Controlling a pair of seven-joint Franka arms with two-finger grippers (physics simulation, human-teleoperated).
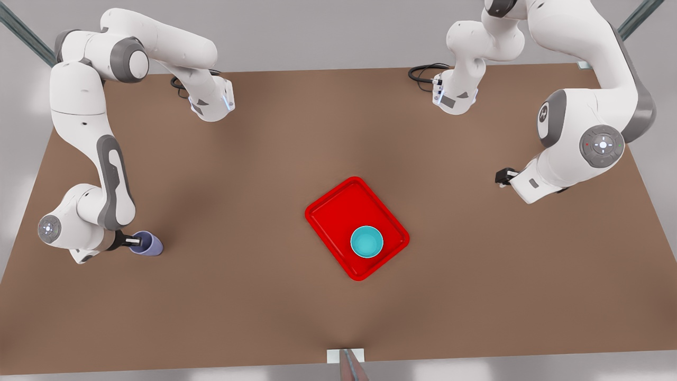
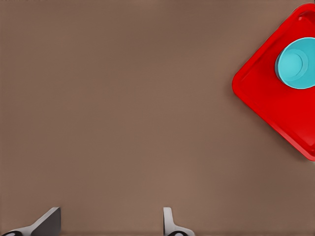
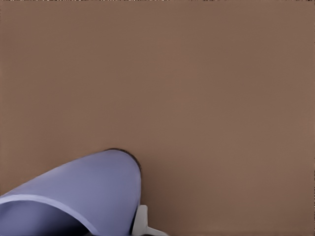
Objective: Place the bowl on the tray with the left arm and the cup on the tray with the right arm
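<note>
One finger of the right gripper (image 1: pixel 135 242) sits inside the cup (image 1: pixel 149 244), pinching its wall at the table's (image 1: pixel 264 159) front-view left, well apart from the tray (image 1: pixel 330 211) holding the bowl (image 1: pixel 366 241), so the thin-walled grip may slip in transit, while the left gripper (image 2: pixel 110 223) waits spread and empty.

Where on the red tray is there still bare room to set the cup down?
The bowl sits just to the near right of the tray's middle. The tray floor toward the far corner is bare. The right hand grips the cup at the front view's left, with open tabletop between. The left hand waits, open, at the front view's right.
</note>
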